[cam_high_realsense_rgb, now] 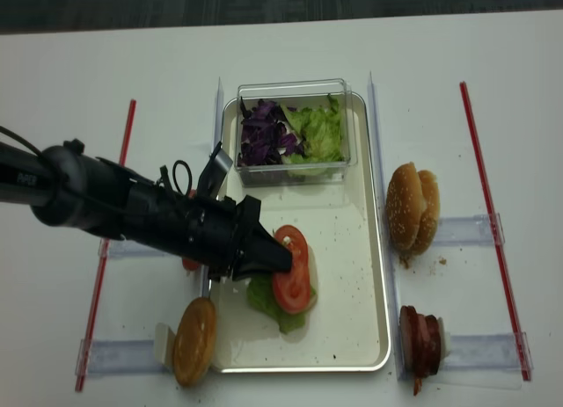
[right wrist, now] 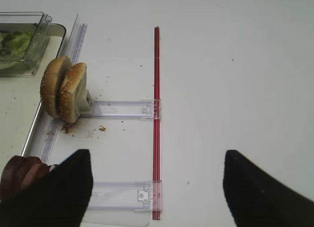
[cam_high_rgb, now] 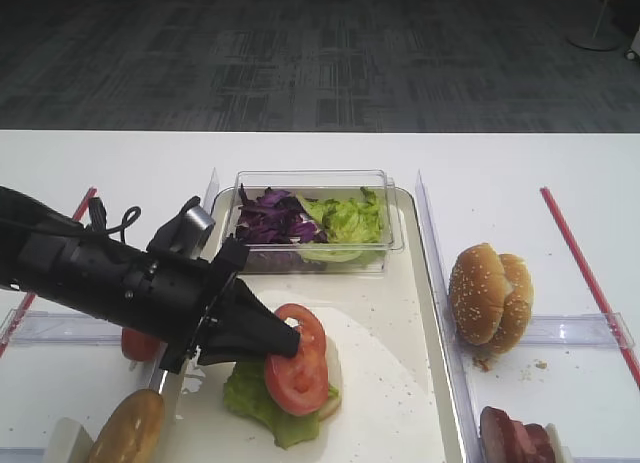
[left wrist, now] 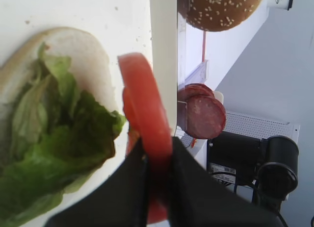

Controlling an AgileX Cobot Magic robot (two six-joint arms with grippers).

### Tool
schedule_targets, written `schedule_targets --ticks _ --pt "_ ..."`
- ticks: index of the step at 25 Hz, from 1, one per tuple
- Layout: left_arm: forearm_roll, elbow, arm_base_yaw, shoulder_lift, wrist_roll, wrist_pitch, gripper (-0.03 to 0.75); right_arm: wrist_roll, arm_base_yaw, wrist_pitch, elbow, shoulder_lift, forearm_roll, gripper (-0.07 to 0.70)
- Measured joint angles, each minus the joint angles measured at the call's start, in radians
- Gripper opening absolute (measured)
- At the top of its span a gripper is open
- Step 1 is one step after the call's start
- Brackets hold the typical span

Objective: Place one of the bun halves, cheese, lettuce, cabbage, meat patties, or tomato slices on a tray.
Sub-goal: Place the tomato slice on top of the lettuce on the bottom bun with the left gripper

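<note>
White counter (cam_high_rgb: pixel 520 173) carries the tray (cam_high_rgb: pixel 400 313), where the left hand (cam_high_rgb: pixel 290 340) is clamped on a tomato slice (cam_high_rgb: pixel 300 363) just above lettuce (cam_high_rgb: pixel 255 398) lying on a bun half (left wrist: pixel 93 60). Right hand (right wrist: pixel 154 188) stands apart above bare counter, beside two upright bun halves (right wrist: pixel 64 88).

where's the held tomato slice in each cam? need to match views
Exterior high: tomato slice lower centre, over the lettuce, at the left tool tip.
Realsense: tomato slice centre, slightly low, on the tray.
Left wrist: tomato slice centre, edge-on, pinched by the tool.
Right wrist: not in it.
Shared landmark: the lettuce under the slice, in all three.
</note>
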Motion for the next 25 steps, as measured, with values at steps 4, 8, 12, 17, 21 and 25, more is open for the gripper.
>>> schedule_targets --ticks 4,8,12,17,21,25 --pt "0.0 0.0 0.0 0.0 0.0 0.0 0.041 0.0 0.0 0.0 0.0 0.0 0.0 0.571" --pt "-0.002 0.0 0.0 0.0 0.003 0.0 0.041 0.002 0.0 0.0 0.0 0.0 0.0 0.571" --pt "-0.002 0.0 0.0 0.0 0.005 0.0 0.041 0.002 0.0 0.0 0.0 0.0 0.0 0.571" --pt "-0.002 0.0 0.0 0.0 0.024 0.0 0.041 0.002 0.0 0.0 0.0 0.0 0.0 0.571" --pt "-0.002 0.0 0.0 0.0 0.028 0.0 0.041 0.002 0.0 0.0 0.0 0.0 0.0 0.571" --pt "-0.002 0.0 0.0 0.031 0.028 0.0 0.041 0.002 0.0 0.0 0.0 0.0 0.0 0.571"
